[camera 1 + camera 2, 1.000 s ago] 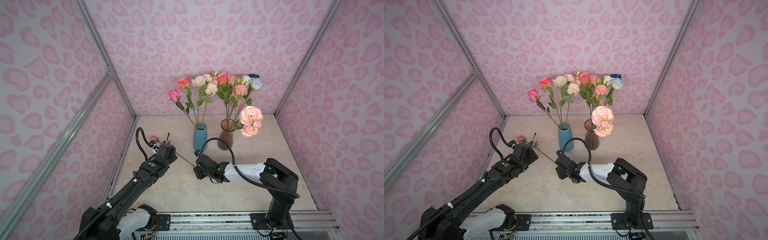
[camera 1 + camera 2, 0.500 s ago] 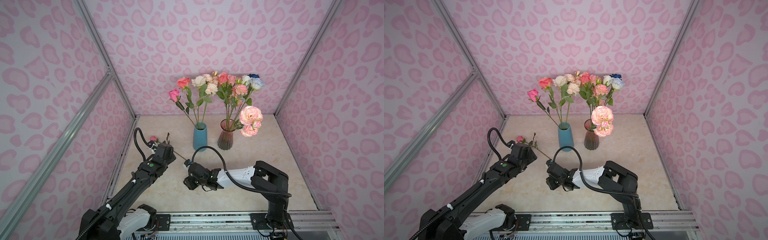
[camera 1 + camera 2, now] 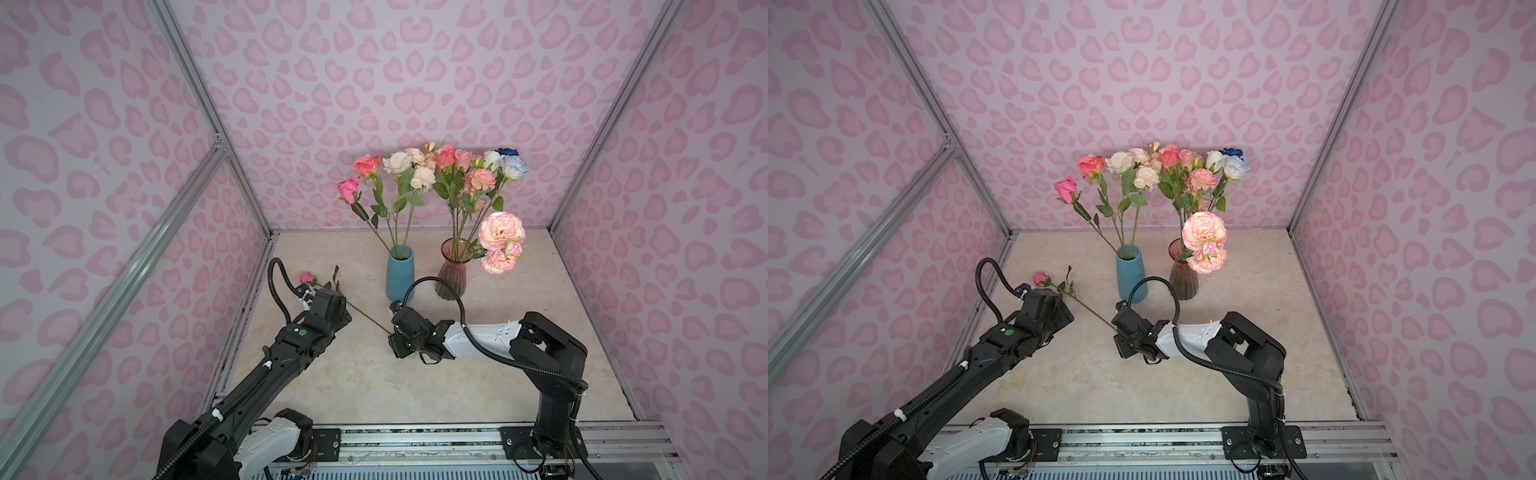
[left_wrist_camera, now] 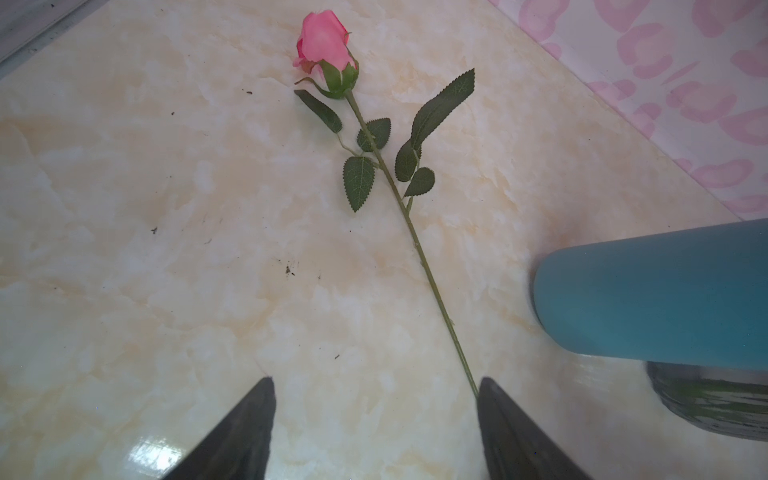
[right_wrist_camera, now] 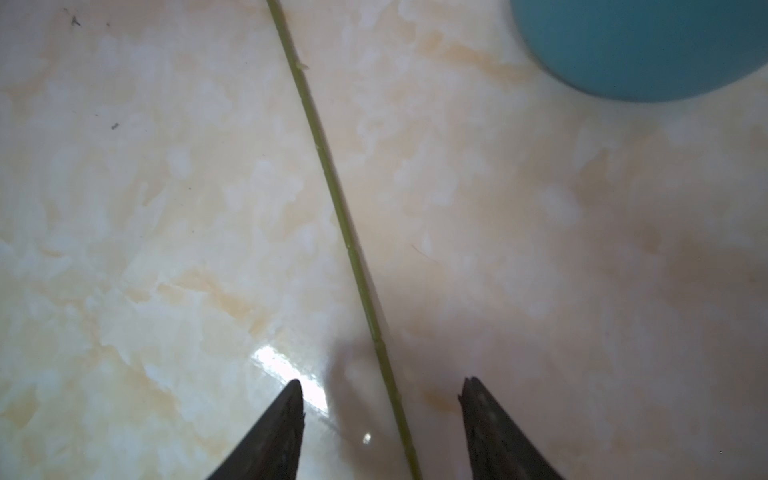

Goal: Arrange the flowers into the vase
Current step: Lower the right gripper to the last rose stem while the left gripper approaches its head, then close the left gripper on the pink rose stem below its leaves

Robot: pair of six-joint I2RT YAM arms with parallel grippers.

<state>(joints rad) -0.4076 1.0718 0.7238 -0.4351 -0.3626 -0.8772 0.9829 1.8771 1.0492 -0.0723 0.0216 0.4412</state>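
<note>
— Grippers, nearest first: what are they doing?
— Near the centre of the table [image 3: 374, 395], the right gripper [image 5: 380, 384] hovers low. Its jaws are apart and the stem [image 5: 338, 208] lies loose between them. Toward 9 o'clock, the left gripper [image 4: 376, 382] is also spread and holds nothing. The stem passes just beside one fingertip [image 4: 498, 419].

— What just changed?
— Half a second ago the right gripper had swung out toward 7 o'clock, off the stem's end. It has now come back over that cut end. The left gripper and the rose [image 4: 374, 135] have not moved.

— So where is the rose?
— It lies flat on the table, with its bud at 10 o'clock and its stem slanting in toward the centre.

— And farther back?
— At 12 o'clock the blue vase [image 3: 400, 272] and the pink vase [image 3: 452, 270] stand side by side. They already hold the other flowers [image 3: 415, 174].

— Meaning?
— This was probably a re-aim, not a grasp. The last rose has yet to be pinched and lifted into a vase.
</note>
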